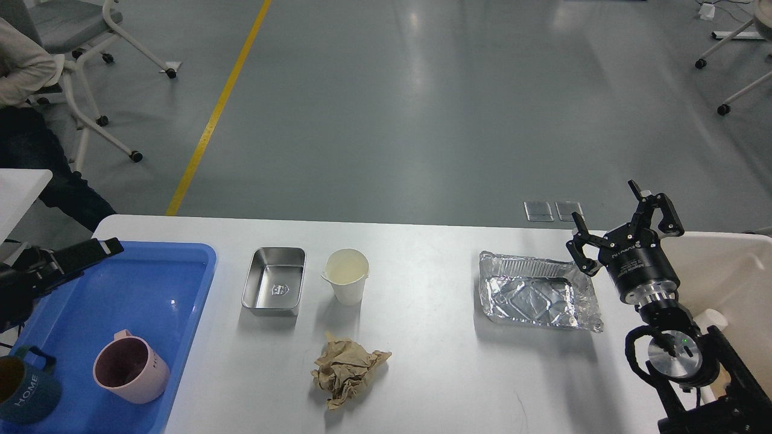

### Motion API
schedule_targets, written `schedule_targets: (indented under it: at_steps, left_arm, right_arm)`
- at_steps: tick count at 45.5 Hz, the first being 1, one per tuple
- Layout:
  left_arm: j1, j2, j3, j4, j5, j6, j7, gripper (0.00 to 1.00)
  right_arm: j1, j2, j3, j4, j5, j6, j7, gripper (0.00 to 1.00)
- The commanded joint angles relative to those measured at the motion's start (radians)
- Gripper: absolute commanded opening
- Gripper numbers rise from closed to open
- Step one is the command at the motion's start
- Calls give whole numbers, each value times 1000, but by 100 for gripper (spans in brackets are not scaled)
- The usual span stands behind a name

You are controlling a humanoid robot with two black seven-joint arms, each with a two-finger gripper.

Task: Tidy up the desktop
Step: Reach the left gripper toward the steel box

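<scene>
The white desktop (434,361) carries a shallow steel box (274,281), a white paper cup (347,275), a crumpled brown paper ball (347,371) and a crinkled foil tray (537,292). My right gripper (603,205) is open and empty, held above the desktop just beyond the foil tray's far right corner. My left gripper (90,252) hovers over the far left corner of the blue tray (187,313). It is dark and seen side-on, so its fingers cannot be told apart.
The blue tray holds a pink mug (129,367) and a dark teal mug (24,389). A cream-white bin (730,265) stands off the right end, with a pale object inside. A seated person and chairs are beyond the table at the far left.
</scene>
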Motion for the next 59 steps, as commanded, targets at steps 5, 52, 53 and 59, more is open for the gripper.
schedule_targets:
  at_steps: [5,52,53,59]
  left_arm:
    - [-44,-189,5,128,10,-44,160,92]
    - [-429,-822,479,742,70,-150,121,88]
    - [-429,-830,483,749,70,-150,121,88]
    - [-429,-850,506,772,72,-152,121,84]
  right_arm:
    - [-7,-6,0,0,0,0,0,100]
    - [-25,-32,6,0,0,3,0,100]
    - [-25,-35,6,0,0,3,1,100]
    - [-25,-40,6,0,0,3,0,100]
